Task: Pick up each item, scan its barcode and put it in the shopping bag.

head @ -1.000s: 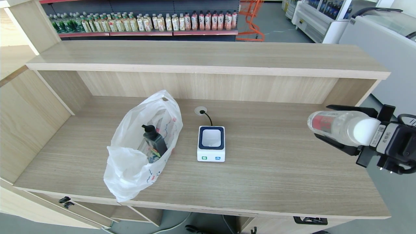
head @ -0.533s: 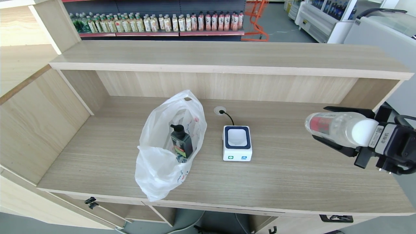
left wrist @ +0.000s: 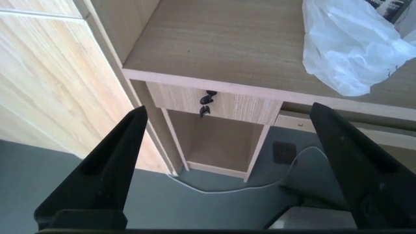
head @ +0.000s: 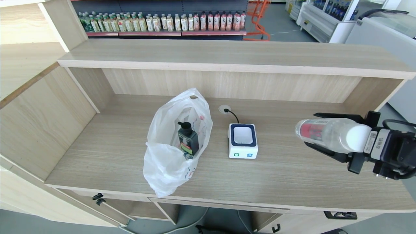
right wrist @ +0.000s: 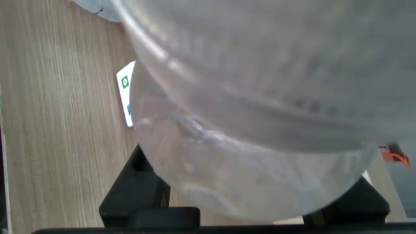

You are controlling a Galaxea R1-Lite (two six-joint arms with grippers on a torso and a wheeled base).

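Your right hand (head: 312, 130) is clamped on the clear bottle (head: 328, 135), held sideways over the right side of the bench (head: 292, 175), probably so its label can pass the scanner (head: 242, 140) before reaching the shopping bag (head: 165, 162) at left.

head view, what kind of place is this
Most likely a shop checkout: a barcode scanner and a plastic shopping bag sit on a wooden counter, with shelves of bottled drinks behind it and a freezer off to the right.
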